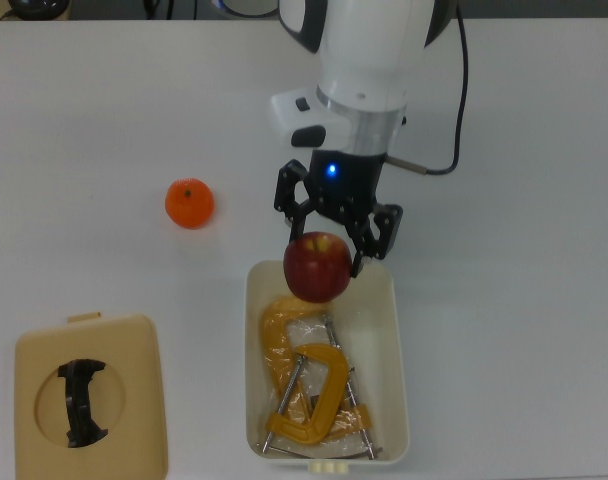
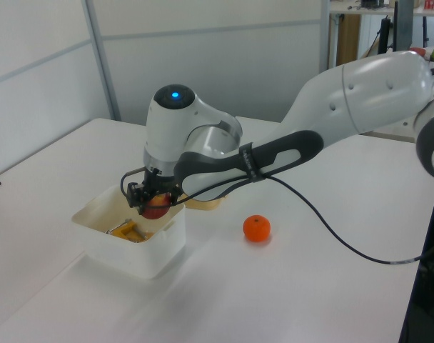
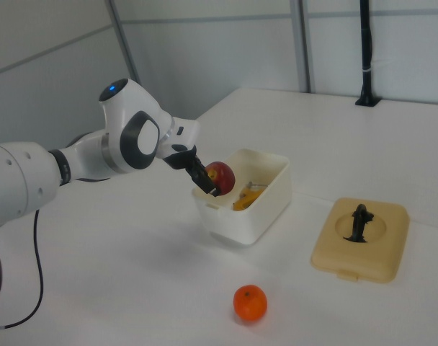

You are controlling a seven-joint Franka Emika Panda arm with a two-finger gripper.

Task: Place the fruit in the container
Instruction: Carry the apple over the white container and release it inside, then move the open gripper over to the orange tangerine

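My gripper (image 1: 329, 243) (image 2: 153, 202) (image 3: 208, 182) is shut on the dark red apple (image 1: 318, 268) (image 2: 157, 207) (image 3: 222, 176), which hangs in the air over the near end of the cream-white tub (image 1: 396, 330) (image 2: 149, 255) (image 3: 266, 209), just above its rim. The orange tangerine (image 1: 189, 203) (image 2: 256, 228) (image 3: 250, 303) lies on the table, at the top view's left of the gripper and apart from the tub.
Yellow clamps (image 1: 309, 385) lie inside the tub. The flat tan lid with a black handle (image 1: 89, 395) (image 3: 359, 238) rests on the table at the top view's lower left. A black cable (image 2: 345, 243) trails from the arm.
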